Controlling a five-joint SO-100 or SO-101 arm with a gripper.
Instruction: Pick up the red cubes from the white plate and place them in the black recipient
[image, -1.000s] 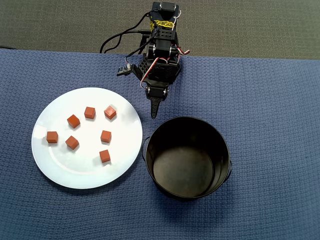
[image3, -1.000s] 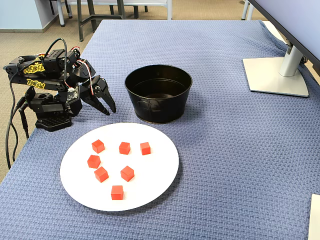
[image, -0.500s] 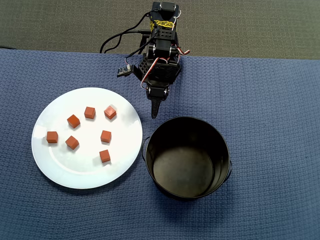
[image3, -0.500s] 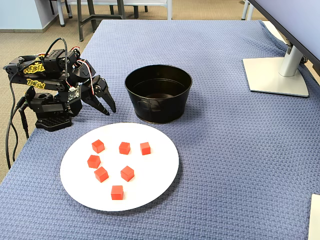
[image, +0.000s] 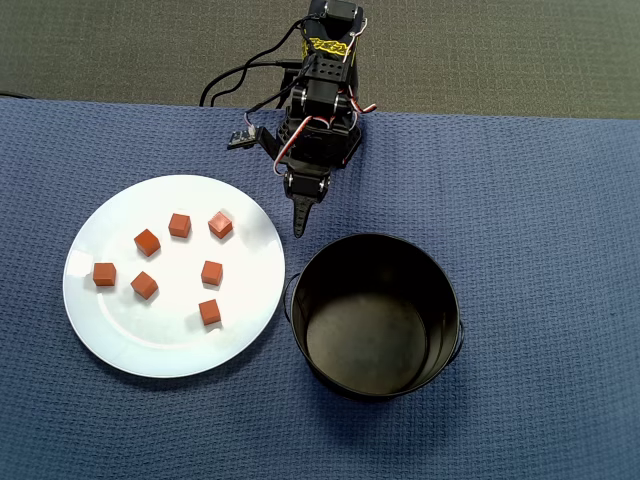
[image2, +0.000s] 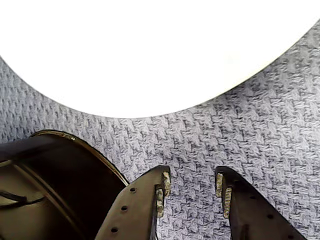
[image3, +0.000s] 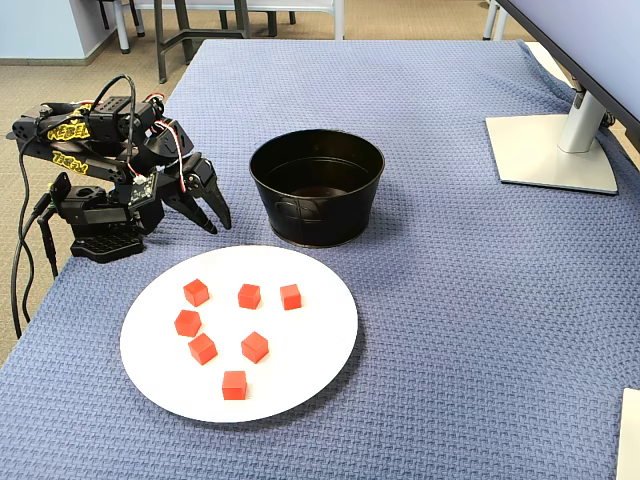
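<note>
Black two-finger tool (image: 298, 229): nearly still between the pot and the large glossy white plate (image: 110, 340), jaws slightly parted and empty. Seven small orange-red cubes (image: 211, 272): all lying on the plate. Deep glossy black metal pot (image: 440, 290): empty. Judgement: first pick is only beginning.

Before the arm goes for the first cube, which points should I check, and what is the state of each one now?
1. Gripper empty, jaws apart: ok.
2. Seven red cubes all on the white plate, none touching another: ok.
3. Black pot upright and empty: ok.
4. Gripper above bare cloth between plate and pot, touching neither: ok.
5. Nearest cube has free space around it for the fingers: ok.
</note>
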